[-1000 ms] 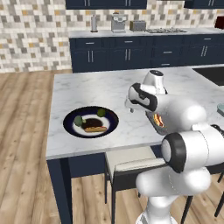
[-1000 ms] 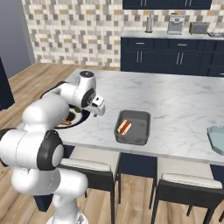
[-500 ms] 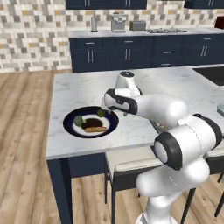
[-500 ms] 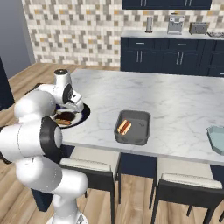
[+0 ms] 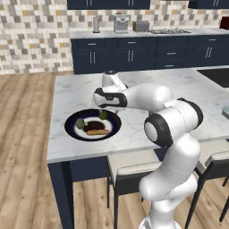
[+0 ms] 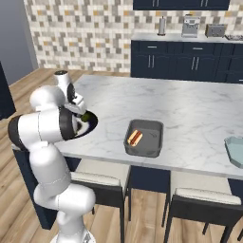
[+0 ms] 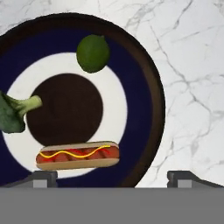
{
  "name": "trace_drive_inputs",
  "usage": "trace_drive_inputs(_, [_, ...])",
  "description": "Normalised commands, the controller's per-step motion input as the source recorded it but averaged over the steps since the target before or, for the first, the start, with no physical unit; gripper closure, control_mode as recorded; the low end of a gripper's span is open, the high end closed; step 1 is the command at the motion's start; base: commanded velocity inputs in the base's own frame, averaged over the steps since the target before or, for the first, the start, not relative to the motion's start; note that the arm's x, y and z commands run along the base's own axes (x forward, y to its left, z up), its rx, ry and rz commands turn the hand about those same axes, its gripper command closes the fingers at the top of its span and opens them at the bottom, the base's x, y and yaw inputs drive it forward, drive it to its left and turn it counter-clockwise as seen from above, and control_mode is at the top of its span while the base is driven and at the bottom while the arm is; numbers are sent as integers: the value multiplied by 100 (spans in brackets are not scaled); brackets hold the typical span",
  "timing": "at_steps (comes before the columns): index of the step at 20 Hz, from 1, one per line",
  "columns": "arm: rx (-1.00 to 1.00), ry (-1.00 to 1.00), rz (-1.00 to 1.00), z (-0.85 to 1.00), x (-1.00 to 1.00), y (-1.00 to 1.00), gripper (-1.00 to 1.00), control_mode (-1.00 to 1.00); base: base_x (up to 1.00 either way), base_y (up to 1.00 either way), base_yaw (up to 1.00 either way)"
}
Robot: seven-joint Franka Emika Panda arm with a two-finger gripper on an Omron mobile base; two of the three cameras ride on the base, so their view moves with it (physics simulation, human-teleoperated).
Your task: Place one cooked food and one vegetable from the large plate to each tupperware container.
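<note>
Step in hand: picking the next item off the large plate (image 7: 148, 87), by my judgement; the gripper (image 7: 111, 177) hangs over it with nothing between its tips.
Large plate: near the front left corner of the worktop (image 5: 147, 96), just inside the front edge.
On the plate: a hot dog (image 7: 78, 155), a broccoli floret (image 7: 15, 111) and a green lime-like round (image 7: 92, 53).
Dark grey tray (image 6: 144, 137): at the worktop's front edge, well apart from the plate, already holding one hot dog (image 6: 135, 137).
Pale teal tray (image 6: 235, 151): further along the front edge, apparently bare.
Jaws: spread wide, tips set apart at either side of the hand view.
Arm pose: reaches out low across the worktop, wrist turned down over the plate's inner side.
Doing it well: the grey tray likely needs a vegetable, so centre over the broccoli or the green round before descending; the hot dog lies nearest the tips, so shift across first.
Risk: the round one may roll from a shallow pinch.
</note>
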Motion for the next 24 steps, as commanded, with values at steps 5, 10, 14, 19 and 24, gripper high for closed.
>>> trace_drive_inputs(5, [0, 1, 0, -29, 45, -3, -100, -100, 0, 0, 0])
trace_drive_inputs(10, [0, 2, 0, -44, 42, -5, -100, -100, 0, 0, 0])
trace_drive_inputs(14, [0, 1, 0, -46, 41, -7, -100, -100, 0, 0, 0])
trace_drive_inputs(19, [0, 0, 0, -22, 52, 0, -100, -100, 0, 0, 0])
trace_drive_inputs(24, [0, 0, 0, -29, 49, 0, -100, -100, 0, 0, 0])
